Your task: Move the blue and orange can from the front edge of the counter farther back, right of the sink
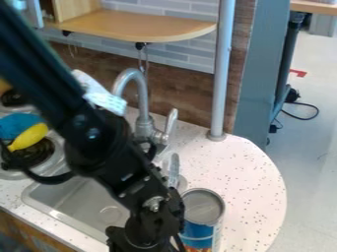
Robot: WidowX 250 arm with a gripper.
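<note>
The gripper hangs at the bottom edge, over the front right part of the sink, with the arm coming down from the upper left. Just right of it, on the speckled counter, stands an upright can with a blue label and a grey round top. The arm's lower part overlaps the can's left side from this view, and whether they touch is unclear. Behind the can is a pale, narrow upright object. At the left, a yellow object lies beside a blue one on the stove.
A metal faucet rises behind the sink, with its lever to the right. A vertical pole stands at the counter's back. Above is a wooden shelf with hooks. The counter has a rounded right edge.
</note>
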